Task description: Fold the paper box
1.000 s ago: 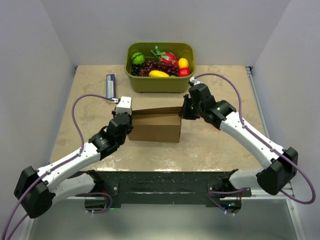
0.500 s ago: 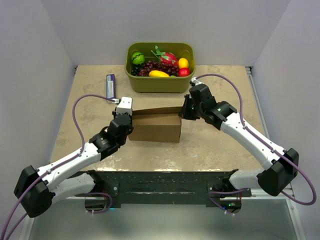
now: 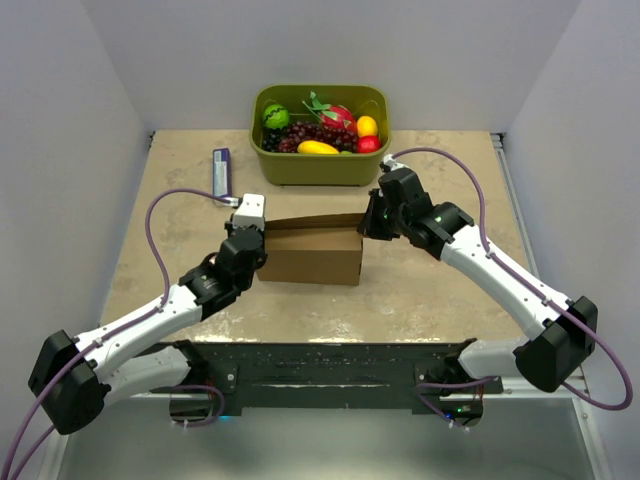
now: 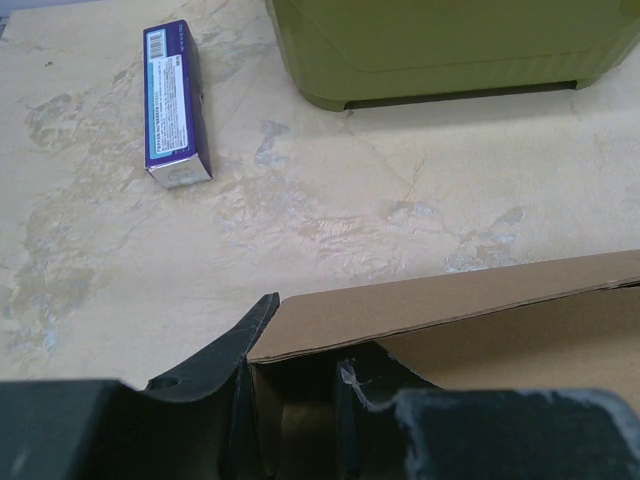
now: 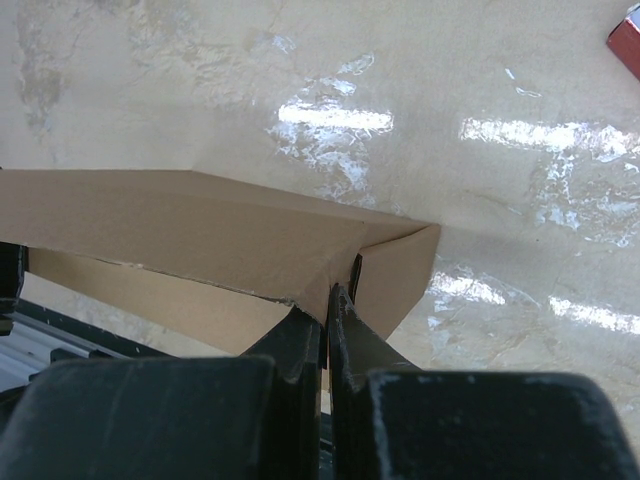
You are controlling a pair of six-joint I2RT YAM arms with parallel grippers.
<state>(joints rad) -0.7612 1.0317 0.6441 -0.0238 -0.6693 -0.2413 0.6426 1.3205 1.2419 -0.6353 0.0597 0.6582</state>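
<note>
**Both end effectors hold the paper box, one at each end**

The bench [image 3: 430, 290] is mottled beige and carries everything here. The green tub [image 3: 320, 168] stands on it beyond both end effectors, apart from them and nearer the back wall. It holds fruit [image 3: 318, 132].

The paper box [image 3: 312, 256] is plain brown cardboard and sits on the bench directly between the two end effectors. It is partly formed, and a long flap [image 3: 320, 222] stands up along its far side.

The left end effector [image 3: 257, 250] is at the box's left end. Its wrist view shows the end effector [image 4: 295, 385] straddling the end wall, one finger [image 4: 225, 355] outside and the other inside, clamped on the cardboard between them.

The right end effector [image 3: 372, 226] is at the box's far right corner. Seen from its wrist, this end effector [image 5: 328, 305] has its fingers drawn together, pinching a thin edge of cardboard where the raised flap meets the end panel.

A small purple carton [image 4: 175, 105] lies flat on the bench ahead and to the left of the left end effector, well clear of the box
</note>
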